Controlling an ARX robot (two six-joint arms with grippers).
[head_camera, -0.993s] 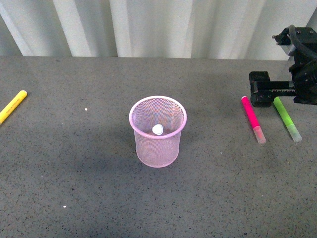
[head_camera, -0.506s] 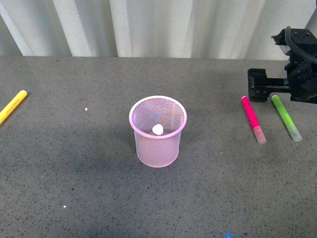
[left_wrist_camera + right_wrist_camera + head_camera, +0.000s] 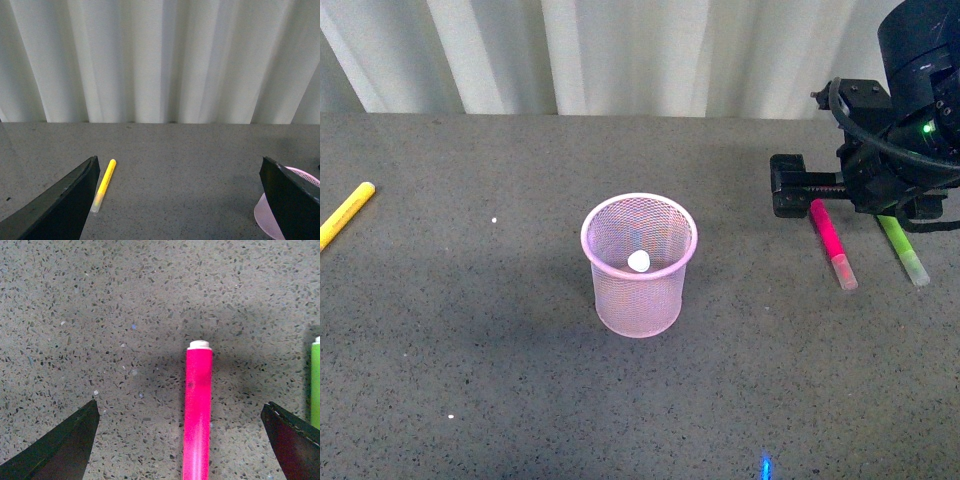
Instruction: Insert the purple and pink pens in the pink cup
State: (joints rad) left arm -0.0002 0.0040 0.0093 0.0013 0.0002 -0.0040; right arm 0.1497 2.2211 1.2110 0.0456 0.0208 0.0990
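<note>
The pink cup (image 3: 639, 290) stands upright mid-table; part of it also shows in the left wrist view (image 3: 261, 220). Inside it a whitish cap (image 3: 638, 261) pokes up, and I cannot make out a purple body through the mesh. The pink pen (image 3: 830, 240) lies flat on the table at the right, its clear cap toward me. My right gripper (image 3: 825, 195) hovers over the pen's far end. In the right wrist view the right gripper (image 3: 179, 406) is open, with the pink pen (image 3: 198, 410) between its fingers but untouched. My left gripper (image 3: 177, 165) is open and empty.
A lime-green marker (image 3: 900, 240) lies just right of the pink pen, and its edge shows in the right wrist view (image 3: 315, 385). A yellow marker (image 3: 345, 213) lies at the far left, also seen from the left wrist (image 3: 104, 185). White curtains back the table.
My right arm has moved left, from above the green marker to over the pink pen's far end. The cup and the pens have not moved.
</note>
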